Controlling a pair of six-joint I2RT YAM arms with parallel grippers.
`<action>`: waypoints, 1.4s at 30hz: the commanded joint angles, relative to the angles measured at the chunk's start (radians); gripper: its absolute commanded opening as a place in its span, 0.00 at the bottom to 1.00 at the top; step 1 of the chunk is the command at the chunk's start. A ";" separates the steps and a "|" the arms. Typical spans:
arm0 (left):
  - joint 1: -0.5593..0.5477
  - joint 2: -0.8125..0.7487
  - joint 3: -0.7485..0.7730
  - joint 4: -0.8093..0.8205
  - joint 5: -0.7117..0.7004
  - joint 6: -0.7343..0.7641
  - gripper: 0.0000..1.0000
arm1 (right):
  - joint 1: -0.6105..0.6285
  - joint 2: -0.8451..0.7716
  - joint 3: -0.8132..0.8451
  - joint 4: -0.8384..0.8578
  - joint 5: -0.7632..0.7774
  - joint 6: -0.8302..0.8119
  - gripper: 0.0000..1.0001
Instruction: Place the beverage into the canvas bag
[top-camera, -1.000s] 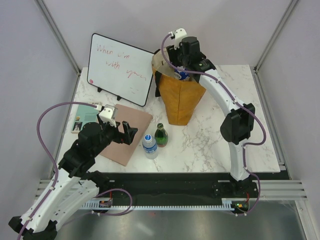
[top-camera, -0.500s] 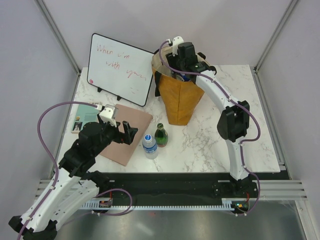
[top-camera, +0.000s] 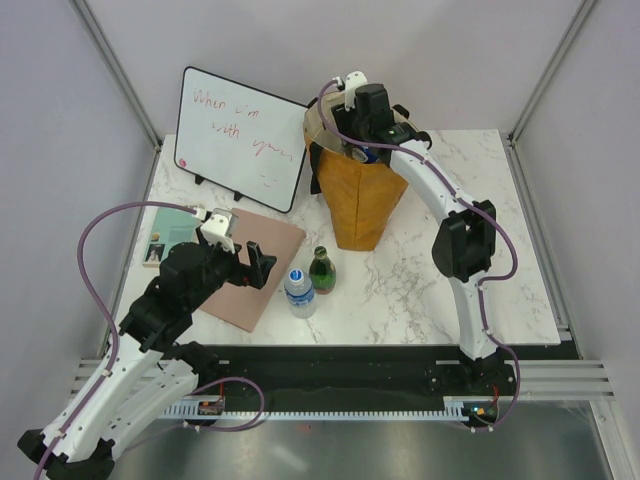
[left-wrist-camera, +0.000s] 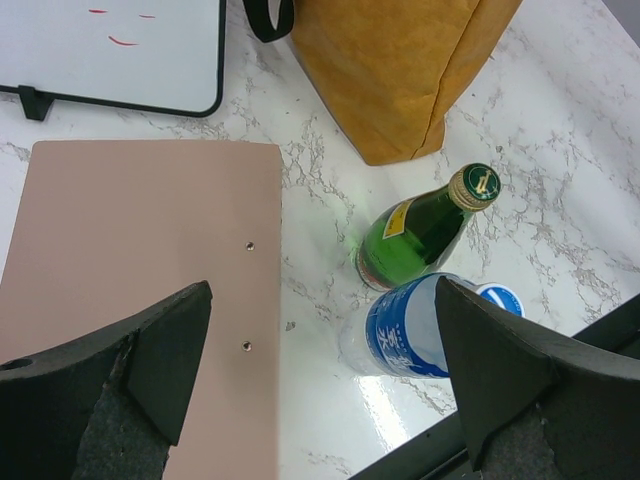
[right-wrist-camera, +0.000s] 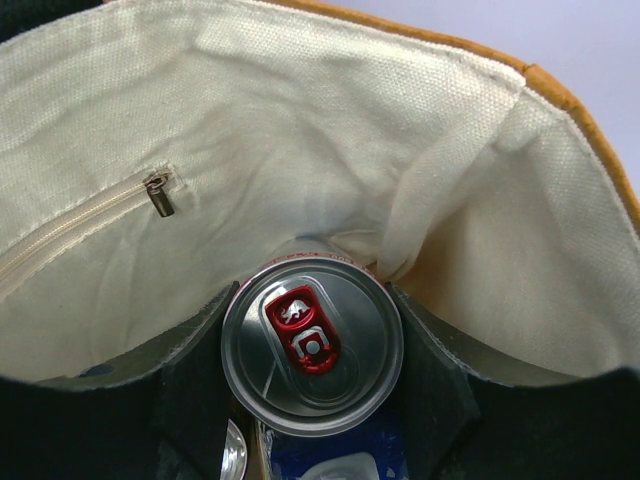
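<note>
Cream lining (right-wrist-camera: 300, 130) hems right tool (right-wrist-camera: 312, 375) clutching can (right-wrist-camera: 312, 340) inside canvas bag (top-camera: 360, 205); left tool (left-wrist-camera: 322, 290) released

**Two bottles below the open fingers, the bag behind them**

The left gripper (left-wrist-camera: 322, 290) is wide open over the marble table (left-wrist-camera: 570, 190), with its two dark fingers (left-wrist-camera: 165, 350) at the lower corners. A flat pink board (left-wrist-camera: 140, 220) with two small rivets lies under the left finger. Between the fingers stands a green glass bottle (left-wrist-camera: 415, 235) with a gold cap. Just beside it, nearer the camera, is a clear water bottle (left-wrist-camera: 405, 335) with a blue label. Behind them stands the mustard-brown canvas bag (left-wrist-camera: 400, 60), and to its left a whiteboard (left-wrist-camera: 110, 45) with red marks.
</note>
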 joint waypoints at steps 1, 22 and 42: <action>-0.005 0.004 0.001 0.033 -0.006 0.021 1.00 | -0.015 0.042 0.027 -0.041 0.002 0.037 0.09; -0.005 0.001 0.000 0.033 -0.006 0.021 1.00 | -0.021 -0.038 0.111 -0.256 0.099 0.054 0.01; -0.005 0.026 0.000 0.031 -0.018 0.024 1.00 | -0.042 0.057 0.125 -0.227 0.019 0.077 0.38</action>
